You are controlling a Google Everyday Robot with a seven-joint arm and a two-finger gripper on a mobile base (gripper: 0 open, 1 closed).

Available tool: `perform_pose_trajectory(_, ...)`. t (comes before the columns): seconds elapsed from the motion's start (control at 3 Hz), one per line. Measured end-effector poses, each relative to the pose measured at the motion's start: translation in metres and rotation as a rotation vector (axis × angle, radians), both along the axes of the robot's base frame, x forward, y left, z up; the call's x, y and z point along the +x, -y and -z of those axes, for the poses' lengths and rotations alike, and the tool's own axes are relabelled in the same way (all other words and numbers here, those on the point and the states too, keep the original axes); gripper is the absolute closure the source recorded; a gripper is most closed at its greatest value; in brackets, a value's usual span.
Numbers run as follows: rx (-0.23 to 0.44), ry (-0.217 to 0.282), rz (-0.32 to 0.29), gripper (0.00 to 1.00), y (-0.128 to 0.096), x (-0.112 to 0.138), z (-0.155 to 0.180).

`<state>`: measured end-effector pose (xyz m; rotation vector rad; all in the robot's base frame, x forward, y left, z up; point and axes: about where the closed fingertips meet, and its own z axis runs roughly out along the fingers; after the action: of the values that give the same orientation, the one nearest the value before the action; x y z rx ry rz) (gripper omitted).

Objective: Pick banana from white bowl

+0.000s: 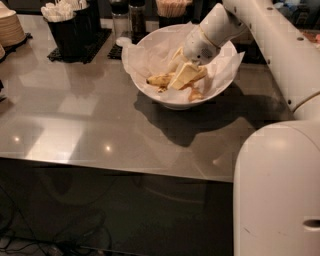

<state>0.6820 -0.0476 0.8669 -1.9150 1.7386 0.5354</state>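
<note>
The white bowl, wide and lined with crumpled white paper, stands at the back middle of the grey table. A yellow banana with dark ends lies inside it, partly hidden. My gripper reaches down from the right into the bowl, with its tip right on the banana. A stubby orange-tinted piece lies in the bowl just below the gripper.
Black cutlery holders stand at the back left beside a stack of plates. Shakers and a holder of sticks stand behind the bowl. The table's front edge runs across. My white body fills the lower right.
</note>
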Motion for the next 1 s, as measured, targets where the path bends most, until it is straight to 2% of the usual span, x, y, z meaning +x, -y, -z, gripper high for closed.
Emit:
perform_pose_trajectory(0.33,-0.002,0.002,0.002,0.66,0.001,0.000,0.000)
perform_pose_trajectory(0.67,-0.009,0.040,0.014,0.90,0.007,0.000,-0.015)
perform_pose_trajectory(1.0,-0.047,0.096,0.041,1.00,0.019,-0.006,-0.040)
